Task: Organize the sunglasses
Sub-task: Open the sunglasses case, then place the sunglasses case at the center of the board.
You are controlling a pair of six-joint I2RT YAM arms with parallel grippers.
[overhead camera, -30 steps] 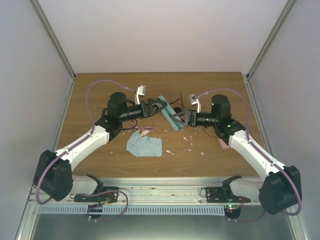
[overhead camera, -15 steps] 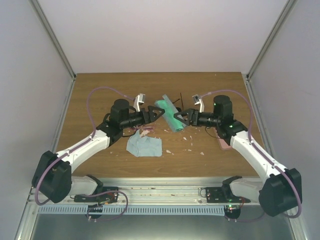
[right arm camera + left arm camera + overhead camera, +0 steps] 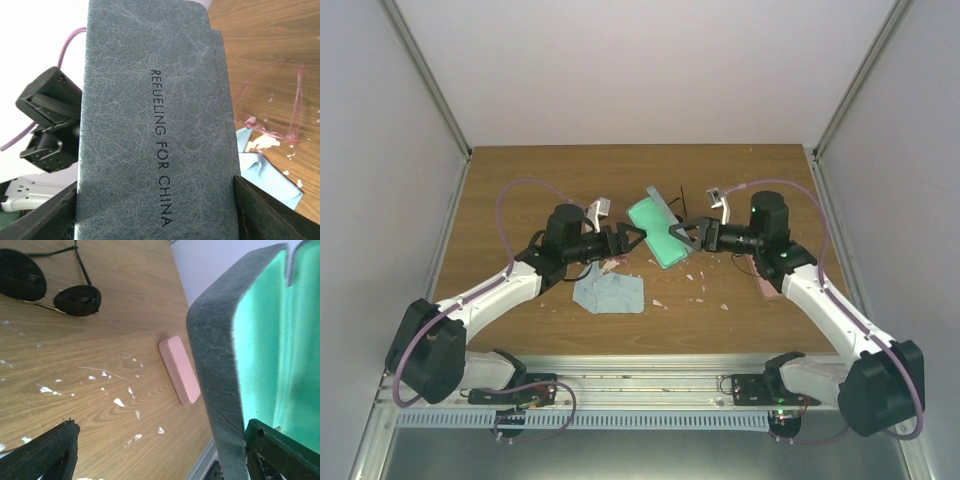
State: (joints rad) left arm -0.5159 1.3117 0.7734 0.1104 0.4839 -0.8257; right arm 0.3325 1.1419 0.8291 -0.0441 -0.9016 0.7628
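The blue-grey case (image 3: 655,232) hangs in mid-air between both grippers, its lid open and the green lining showing. My right gripper (image 3: 686,235) is shut across the case body (image 3: 155,125), which fills the right wrist view. My left gripper (image 3: 627,240) is open wide, with one finger (image 3: 280,450) against the case's open edge (image 3: 215,365). The black sunglasses (image 3: 50,285) lie on the table beyond the case. The pink sunglasses (image 3: 295,100) lie by the light blue cloth (image 3: 610,292), and they also show in the top view (image 3: 612,263).
The pink case (image 3: 179,370) lies on the table at the right, partly under my right arm (image 3: 765,285). Small white scraps (image 3: 695,285) are scattered on the wooden table (image 3: 520,190). Grey walls close in the left, right and back.
The case has stayed off the table and has turned, showing more of the green lining. The right gripper has barely moved; the left gripper has come down.
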